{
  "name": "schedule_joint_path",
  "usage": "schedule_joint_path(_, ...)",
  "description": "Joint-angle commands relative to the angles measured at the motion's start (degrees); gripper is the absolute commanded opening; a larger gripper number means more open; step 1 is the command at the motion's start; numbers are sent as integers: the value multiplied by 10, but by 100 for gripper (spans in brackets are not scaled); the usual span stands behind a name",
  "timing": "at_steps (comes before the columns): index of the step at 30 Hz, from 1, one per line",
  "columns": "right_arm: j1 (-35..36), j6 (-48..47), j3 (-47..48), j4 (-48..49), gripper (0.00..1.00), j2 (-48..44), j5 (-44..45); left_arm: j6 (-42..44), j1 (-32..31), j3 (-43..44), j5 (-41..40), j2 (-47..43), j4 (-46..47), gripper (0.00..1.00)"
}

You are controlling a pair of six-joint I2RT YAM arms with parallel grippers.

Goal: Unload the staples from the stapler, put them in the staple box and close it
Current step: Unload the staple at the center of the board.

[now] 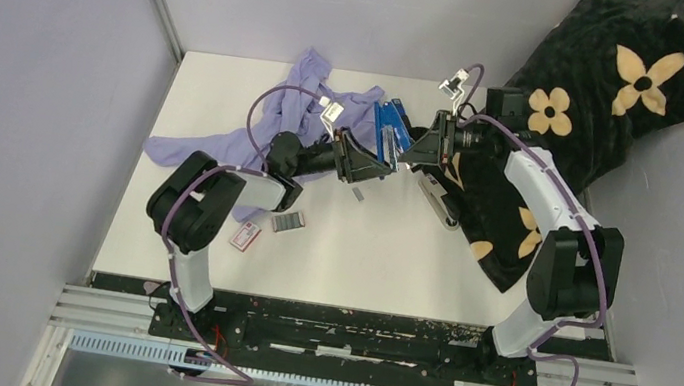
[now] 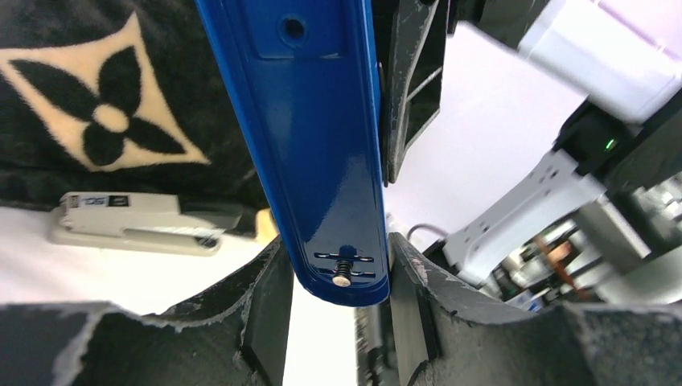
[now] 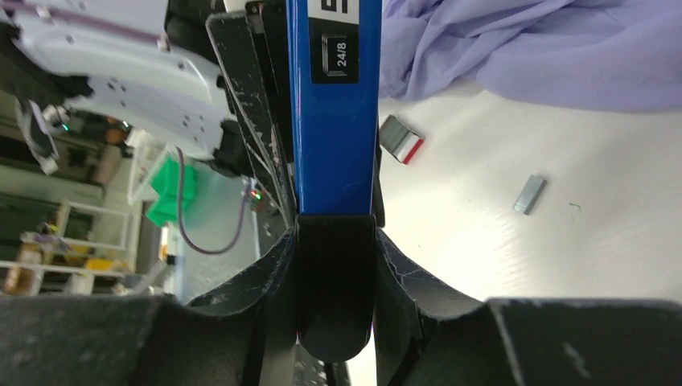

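Clamping the glossy blue stapler [image 1: 389, 131] from opposite sides, the left gripper [image 2: 336, 265] and right gripper [image 3: 335, 241] held it above the table [image 1: 359, 256], its long axis seemingly pointing away from the bases; a short silver-grey strip of staples [image 1: 357, 193] lay beneath.

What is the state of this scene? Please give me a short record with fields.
blue stapler: held between both tools, off the table
left tool: shut on blue stapler
right tool: shut on the black end of the blue stapler
staple strip: lying loose on the table
grey stapler: on the table, at the edge of the black blanket
purple cloth: crumpled on the table
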Motion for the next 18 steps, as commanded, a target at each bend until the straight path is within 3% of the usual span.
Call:
schedule_joint_path(1, 3, -280, 26, -157, 1, 27, -9, 144, 17, -3, 70, -7, 64, 3)
schedule_joint_path(6, 3, -576, 73, -329, 1, 69, 7, 302, 32, -10, 94, -31, -65, 3)
schedule_joint_path(9, 3, -713, 100, -416, 1, 91, 40, 443, 33, -1, 95, -62, -230, 3)
schedule_joint_path(13, 3, -756, 96, -423, 1, 104, 85, 666, 34, 43, 59, -102, -534, 3)
schedule_joint_path(18, 3, -732, 50, -352, 1, 91, 128, 800, 34, 79, 17, -111, -716, 3)
